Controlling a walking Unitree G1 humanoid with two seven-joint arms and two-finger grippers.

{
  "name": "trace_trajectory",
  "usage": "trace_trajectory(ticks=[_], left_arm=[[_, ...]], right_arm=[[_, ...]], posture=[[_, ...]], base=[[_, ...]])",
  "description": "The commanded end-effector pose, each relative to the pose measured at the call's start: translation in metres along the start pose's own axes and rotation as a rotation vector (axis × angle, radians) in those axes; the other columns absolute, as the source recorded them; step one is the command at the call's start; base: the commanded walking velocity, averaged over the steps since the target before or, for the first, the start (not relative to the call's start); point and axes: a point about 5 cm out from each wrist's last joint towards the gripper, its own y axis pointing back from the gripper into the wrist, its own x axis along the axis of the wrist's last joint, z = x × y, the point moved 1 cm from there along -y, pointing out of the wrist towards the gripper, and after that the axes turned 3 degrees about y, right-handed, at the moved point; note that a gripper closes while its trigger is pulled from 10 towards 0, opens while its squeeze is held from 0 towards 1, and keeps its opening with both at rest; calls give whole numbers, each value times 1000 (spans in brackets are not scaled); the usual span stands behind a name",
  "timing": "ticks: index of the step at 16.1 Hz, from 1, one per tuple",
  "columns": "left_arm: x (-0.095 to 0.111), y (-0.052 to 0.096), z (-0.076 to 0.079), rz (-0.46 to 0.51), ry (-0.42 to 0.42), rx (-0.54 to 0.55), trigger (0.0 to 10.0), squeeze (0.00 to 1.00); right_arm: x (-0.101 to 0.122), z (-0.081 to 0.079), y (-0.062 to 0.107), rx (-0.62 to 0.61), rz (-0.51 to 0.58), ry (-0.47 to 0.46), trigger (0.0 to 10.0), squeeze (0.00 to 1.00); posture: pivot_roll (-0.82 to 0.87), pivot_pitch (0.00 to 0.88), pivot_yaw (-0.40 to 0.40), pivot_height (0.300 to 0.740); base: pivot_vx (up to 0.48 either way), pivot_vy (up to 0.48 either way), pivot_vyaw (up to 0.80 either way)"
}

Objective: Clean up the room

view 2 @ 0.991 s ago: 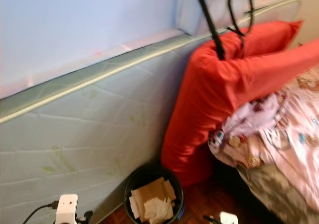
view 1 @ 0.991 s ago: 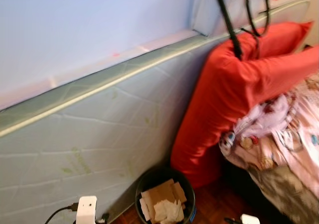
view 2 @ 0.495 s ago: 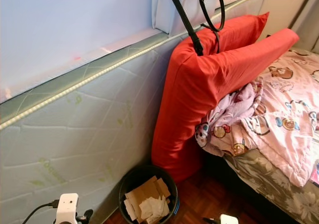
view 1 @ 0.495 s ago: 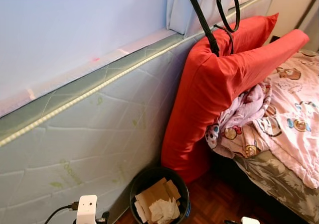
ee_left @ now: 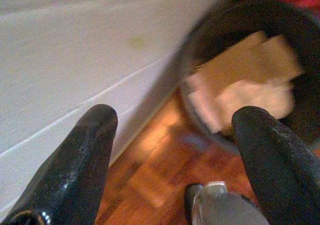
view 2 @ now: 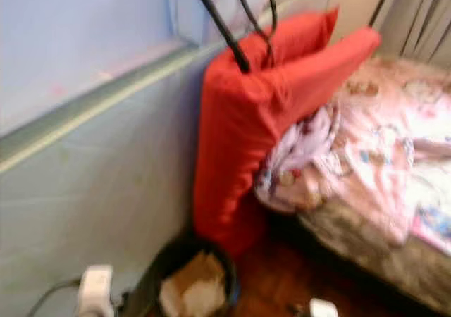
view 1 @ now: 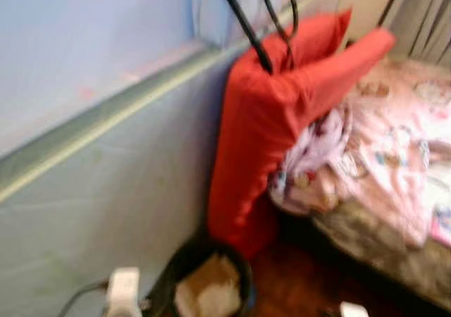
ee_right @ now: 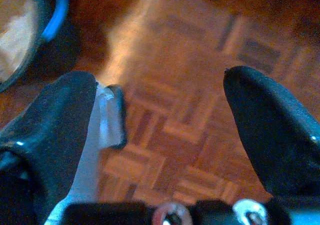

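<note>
Blurred head views, so likely mid-walk, scouting for clutter rather than handling anything. Upright mattress leaning along the blue wall, filling the left side. Bed on the right, rumpled pink blanket spilling over its near edge. Long red pillows propped between mattress and bed, black bag straps hanging over their top. Down at the floor, black waste bin holding cardboard and paper, tight against the foot of the mattress, just beside the red pillows. Left gripper spread wide and empty, hanging over the parquet floor near the bin's rim. Right gripper spread wide too, empty, over bare parquet. Next, probably: settle the view, pick a stray item, then carry it to the bin.
</note>
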Motion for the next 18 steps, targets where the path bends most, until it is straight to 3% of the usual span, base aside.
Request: trace_trajectory(ticks=[1, 8, 18], left_arm=[[-11, 4, -10, -34, -1, 26, 10000, 0], [-10, 4, -12, -26, -2, 32, 10000, 0], [-10, 3, -6, -24, -9, 23, 10000, 0]], right_arm=[[-3, -4, 0, 8, -8, -6, 10000, 0], [0, -5, 0, 16, 10, -4, 10000, 0], [0, -3, 0, 9, 11, 1, 10000, 0]], posture=[[33, 0, -19, 710], [33, 0, -20, 710], [6, 0, -15, 710]], base=[[0, 0, -594], [0, 0, -170], [0, -430, 0]])
